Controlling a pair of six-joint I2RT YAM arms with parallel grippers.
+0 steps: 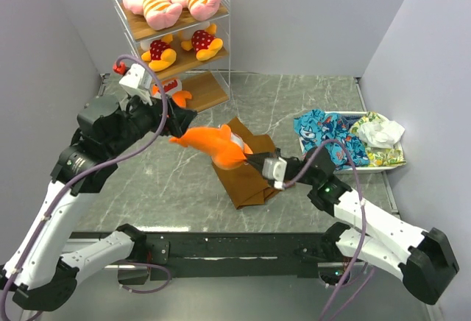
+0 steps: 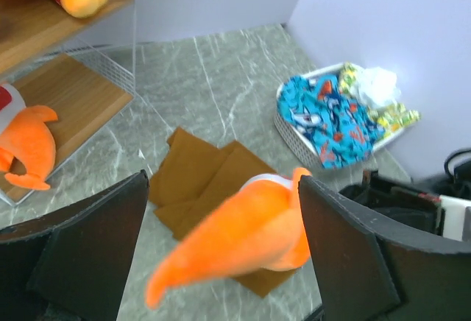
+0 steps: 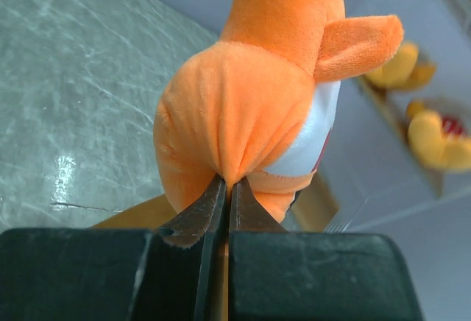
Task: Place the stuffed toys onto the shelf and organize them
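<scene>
An orange shark hangs in the air above the folded brown cloth. My right gripper is shut on a pinch of its plush. My left gripper is open, its jaws standing on either side of the shark's tail without touching it. The white wire shelf stands at the back left. Two pink striped toys lie on its top board and two yellow polka-dot toys on the middle board. A second orange shark lies on the bottom board, also in the left wrist view.
The folded brown cloth lies on the marble table below the held shark. A white tray with colourful patterned fabric sits at the right by the wall. Grey walls close in on the left, back and right.
</scene>
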